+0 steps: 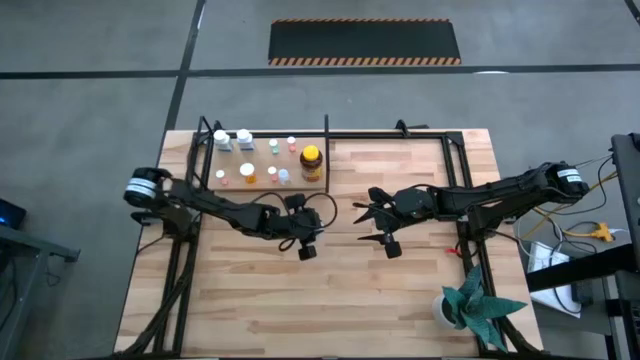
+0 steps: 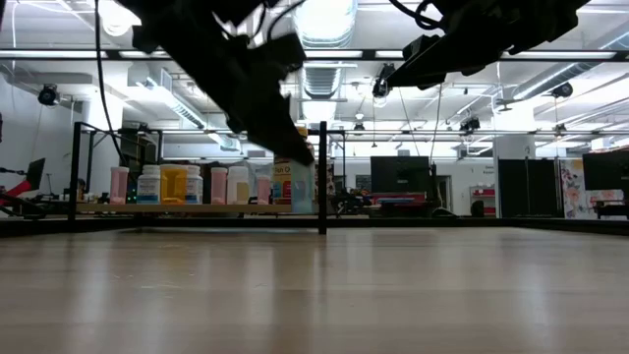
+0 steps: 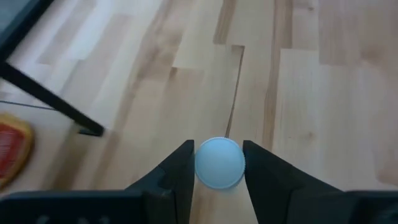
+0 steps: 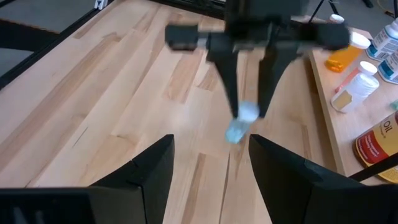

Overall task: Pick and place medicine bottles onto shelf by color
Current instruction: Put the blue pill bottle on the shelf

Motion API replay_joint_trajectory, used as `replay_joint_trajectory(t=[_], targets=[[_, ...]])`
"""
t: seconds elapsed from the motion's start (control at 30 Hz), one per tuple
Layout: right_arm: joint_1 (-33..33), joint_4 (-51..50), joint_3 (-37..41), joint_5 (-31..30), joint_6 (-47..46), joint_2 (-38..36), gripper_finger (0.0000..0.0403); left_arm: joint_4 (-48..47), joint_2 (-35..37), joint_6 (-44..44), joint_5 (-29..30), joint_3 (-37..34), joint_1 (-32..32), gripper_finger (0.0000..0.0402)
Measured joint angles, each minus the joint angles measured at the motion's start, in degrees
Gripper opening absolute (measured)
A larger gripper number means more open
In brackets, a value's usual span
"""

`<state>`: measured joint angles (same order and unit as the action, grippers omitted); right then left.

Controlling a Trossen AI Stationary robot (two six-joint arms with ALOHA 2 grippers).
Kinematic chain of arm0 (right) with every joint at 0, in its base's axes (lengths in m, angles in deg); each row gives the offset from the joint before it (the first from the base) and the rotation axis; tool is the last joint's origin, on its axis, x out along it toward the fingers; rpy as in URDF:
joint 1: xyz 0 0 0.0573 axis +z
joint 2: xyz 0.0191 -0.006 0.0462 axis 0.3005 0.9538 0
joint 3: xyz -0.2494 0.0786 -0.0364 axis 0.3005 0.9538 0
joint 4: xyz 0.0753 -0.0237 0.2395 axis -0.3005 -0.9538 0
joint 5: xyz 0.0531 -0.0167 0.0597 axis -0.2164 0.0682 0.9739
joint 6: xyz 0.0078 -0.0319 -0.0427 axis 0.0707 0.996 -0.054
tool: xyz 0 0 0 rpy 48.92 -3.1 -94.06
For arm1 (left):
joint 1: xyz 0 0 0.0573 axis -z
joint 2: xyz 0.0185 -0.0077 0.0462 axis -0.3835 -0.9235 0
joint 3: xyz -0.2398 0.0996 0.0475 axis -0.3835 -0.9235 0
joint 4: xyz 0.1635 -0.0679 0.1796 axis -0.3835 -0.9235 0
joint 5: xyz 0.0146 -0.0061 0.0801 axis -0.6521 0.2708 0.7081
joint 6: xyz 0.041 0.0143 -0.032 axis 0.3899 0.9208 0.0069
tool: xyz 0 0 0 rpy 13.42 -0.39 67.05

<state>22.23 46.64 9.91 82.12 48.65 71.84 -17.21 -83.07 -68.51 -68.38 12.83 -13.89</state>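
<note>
The left gripper (image 3: 218,163) holds a small pale blue plastic medicine bottle (image 3: 219,163) by its round cap, over the table's middle, near the black shelf (image 1: 262,150). It seems light, stiff and slippery. The right gripper (image 1: 372,224) hovers with its jaws apart and empty.

From above I see the light wooden tabletop (image 1: 400,300) with a white pot holding a green plant (image 1: 470,305) at its near right corner, beside the dark frame tubing (image 1: 470,250) that runs along that edge. On the grey floor beyond the far edge lies a black mat with orange-striped borders (image 1: 365,42). Across the tabletop at its own level I make out a room with ceiling lights (image 2: 324,20) and dark monitors (image 2: 398,174) at the back.
</note>
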Motion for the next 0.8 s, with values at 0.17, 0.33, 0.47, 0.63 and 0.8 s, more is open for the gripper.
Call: replay_joint_trajectory(t=[0.17,0.33,0.47,0.63,0.8], targets=[[0.01,-0.02,0.02,0.00,0.01,0.02,0.0198,-8.48,7.94,0.72,2.60,0.70,-0.04,0.0105],[0.01,-0.24,0.04,0.00,-0.06,0.02,0.0199,-15.93,17.84,2.50,9.84,0.34,-0.25,0.0105],[0.01,-0.01,0.04,0.00,-0.04,0.02,0.0199,-19.05,25.18,4.66,16.09,0.26,-2.34,0.0105],[0.01,0.26,0.04,0.00,-0.04,0.02,0.0199,-20.10,31.53,6.26,17.00,-0.13,-9.21,0.0105],[0.01,0.21,0.04,0.00,-0.06,0.02,0.0198,-22.68,33.69,4.15,17.02,-1.19,-18.23,0.0105]])
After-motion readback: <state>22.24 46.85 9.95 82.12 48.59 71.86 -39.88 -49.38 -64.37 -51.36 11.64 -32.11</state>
